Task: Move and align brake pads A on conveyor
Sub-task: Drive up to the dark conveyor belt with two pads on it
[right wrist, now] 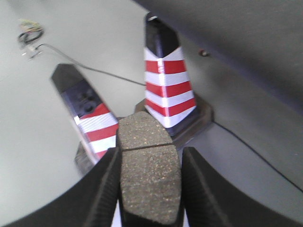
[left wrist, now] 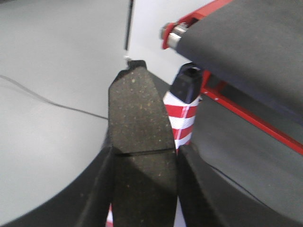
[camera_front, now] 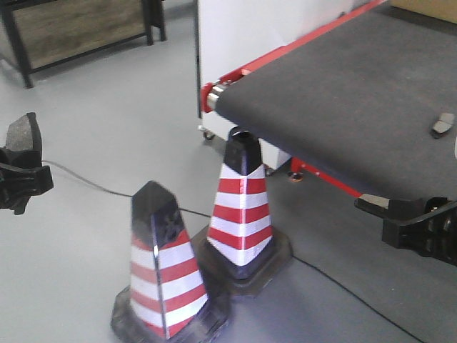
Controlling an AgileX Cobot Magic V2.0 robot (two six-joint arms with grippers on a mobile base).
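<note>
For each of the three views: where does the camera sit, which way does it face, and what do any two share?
Front: high, looking down at two traffic cones, conveyor; both grippers at edges.
Left wrist: behind left gripper, its brake pad toward conveyor's end.
Right wrist: behind right gripper, its brake pad toward cones.
All share the cones.

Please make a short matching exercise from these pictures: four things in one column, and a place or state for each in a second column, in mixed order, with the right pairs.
Things:
1. left hand
2. right hand
3. pad on belt
4. cones

Places or states:
a. on the floor, beside the belt's end
b. lies loose on the conveyor
c. grips a pad, over the floor left of the cones
d. grips a pad, in front of the belt's near edge

Pairs: 1-c, 2-d, 3-b, 4-a
</note>
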